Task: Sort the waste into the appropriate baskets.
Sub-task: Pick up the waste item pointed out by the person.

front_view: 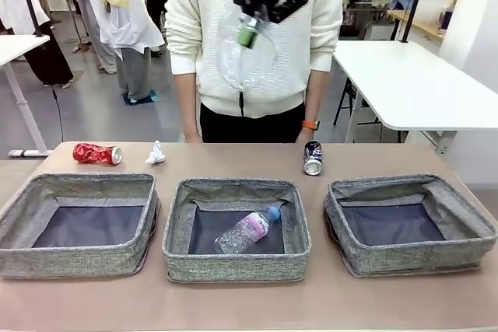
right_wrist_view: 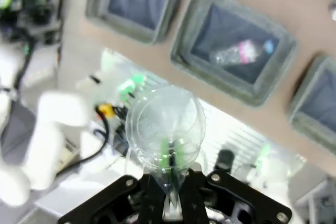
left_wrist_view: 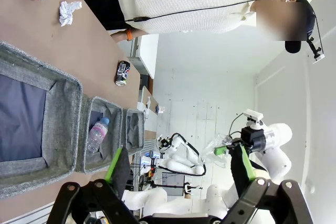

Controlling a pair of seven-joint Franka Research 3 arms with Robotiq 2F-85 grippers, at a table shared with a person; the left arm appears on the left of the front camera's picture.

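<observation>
My right gripper (front_view: 249, 30) hangs high over the table's near edge, in front of the person, shut on the rim of a clear plastic cup (front_view: 243, 60). In the right wrist view the cup (right_wrist_view: 165, 121) is pinched between the fingers (right_wrist_view: 157, 195), on my side of the baskets. Three grey baskets stand in a row: left (front_view: 78, 188), middle (front_view: 233, 263), right (front_view: 408, 258). A clear bottle (front_view: 247, 230) with a pink label lies in the middle one. Behind them lie a crushed red can (front_view: 97, 154), crumpled white paper (front_view: 156, 153) and a dark can (front_view: 313, 157). My left gripper (left_wrist_view: 178, 153) is open and holds nothing.
A person in a white sweater (front_view: 257, 36) stands at the far edge, hands down at the sides. A white table (front_view: 412, 83) stands at the back right. The left and right baskets hold nothing. Bare tabletop (front_view: 249, 309) runs in front of the baskets.
</observation>
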